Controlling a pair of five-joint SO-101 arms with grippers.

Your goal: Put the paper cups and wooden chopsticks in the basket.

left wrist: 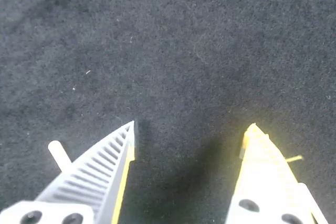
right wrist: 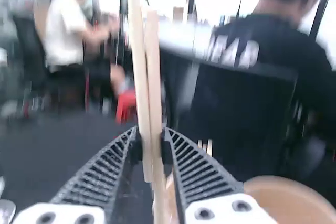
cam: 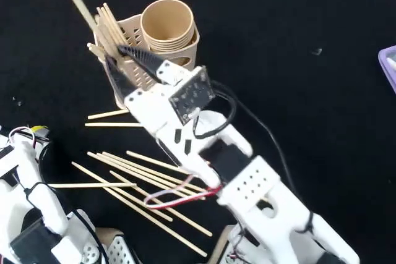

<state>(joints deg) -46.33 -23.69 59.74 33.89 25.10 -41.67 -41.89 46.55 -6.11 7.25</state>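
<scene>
Right wrist view: two chopsticks [right wrist: 147,77] pinched in right gripper [right wrist: 151,132] (left gripper [left wrist: 192,124] wide apart), near one cup stack [right wrist: 294,200]

Black table [cam: 309,122]: basket [cam: 131,28] upright at back, loose chopsticks [cam: 139,170] scattered in front.

The right arm [cam: 204,146] slants across the black table [cam: 309,91], barring the basket [cam: 190,46] from the near side. Its mouth is crowded with stacked paper cups [cam: 167,23] and chopsticks [cam: 108,26]. Loose chopsticks [cam: 139,174] litter the cloth between the arms — right of the arm, the cloth lies open.
</scene>
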